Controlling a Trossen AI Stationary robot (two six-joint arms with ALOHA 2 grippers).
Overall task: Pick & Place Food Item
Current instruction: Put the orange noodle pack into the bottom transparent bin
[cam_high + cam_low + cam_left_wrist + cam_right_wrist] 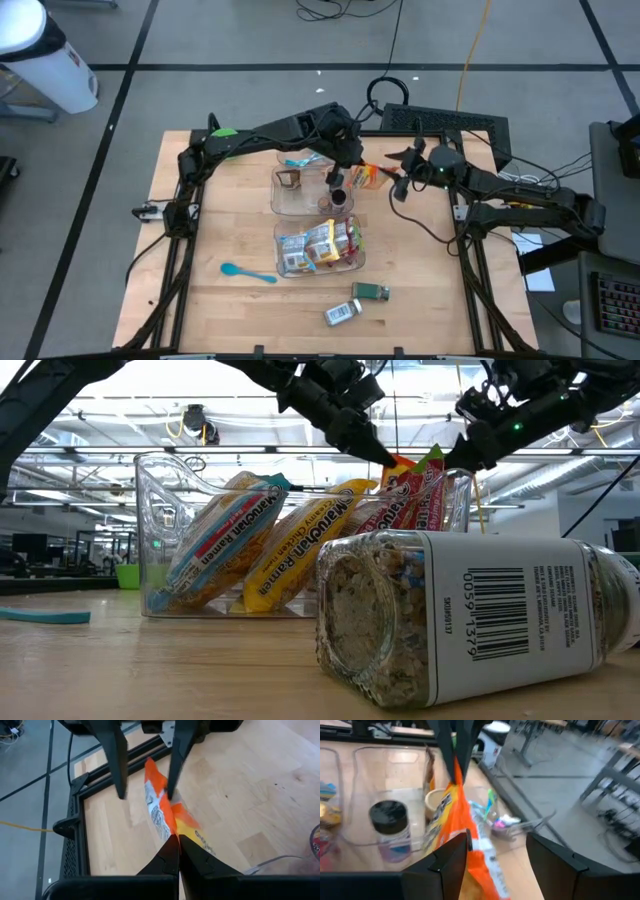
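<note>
Pinching orange snack packet in left gripper, aloft beside far clear bin. Right gripper spread, straddling packet's other end. Handover midway; placement pending.

This is a robotics lab or test hall in a large open industrial space. A wooden tabletop on a dark metal frame stands on a grey floor marked with black tape lines. Loose cables, one of them yellow, run over the floor beyond the tabletop, and a keyboard lies just off its right side. Behind the tabletop the low view shows a high ceiling with bright strip lights, exposed ducting and rows of desks with monitors.
</note>
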